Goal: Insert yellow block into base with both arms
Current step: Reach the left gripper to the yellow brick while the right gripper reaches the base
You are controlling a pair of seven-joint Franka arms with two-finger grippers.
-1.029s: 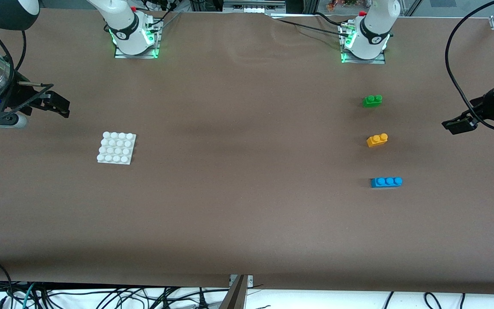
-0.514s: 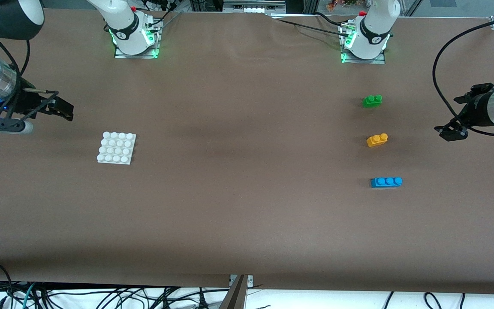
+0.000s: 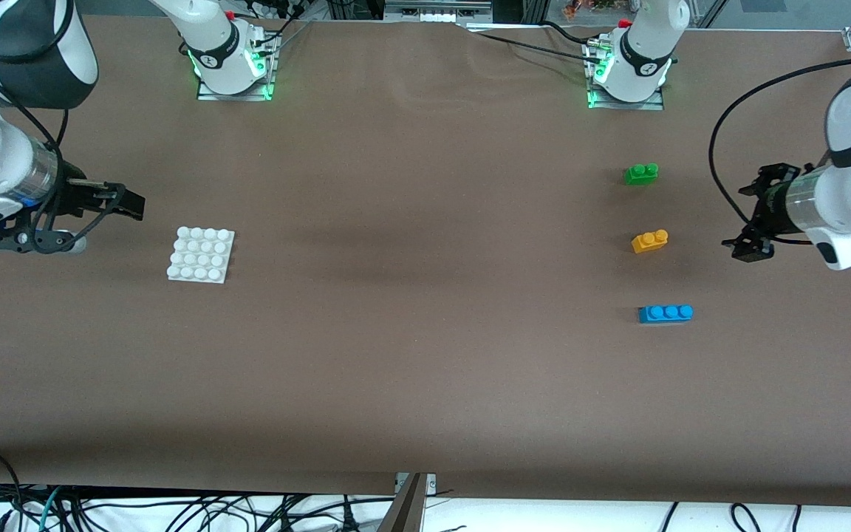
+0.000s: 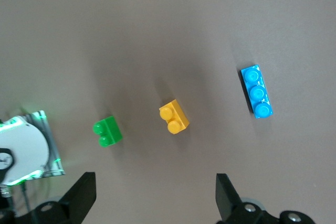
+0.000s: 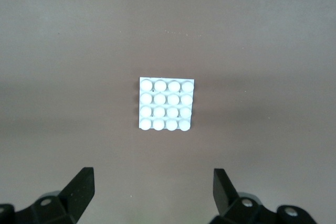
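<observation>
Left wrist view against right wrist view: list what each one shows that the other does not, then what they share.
Only the left wrist view shows the three bricks lying apart in a row: the green brick, the yellow block and the blue brick, plus a lit arm base and the open left gripper. Only the right wrist view shows the base, nothing on it, and the open right gripper. Both show the brown table and empty fingers.

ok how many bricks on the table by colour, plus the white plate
green brick: 1
yellow block: 1
blue brick: 1
white base: 1
total: 4
</observation>
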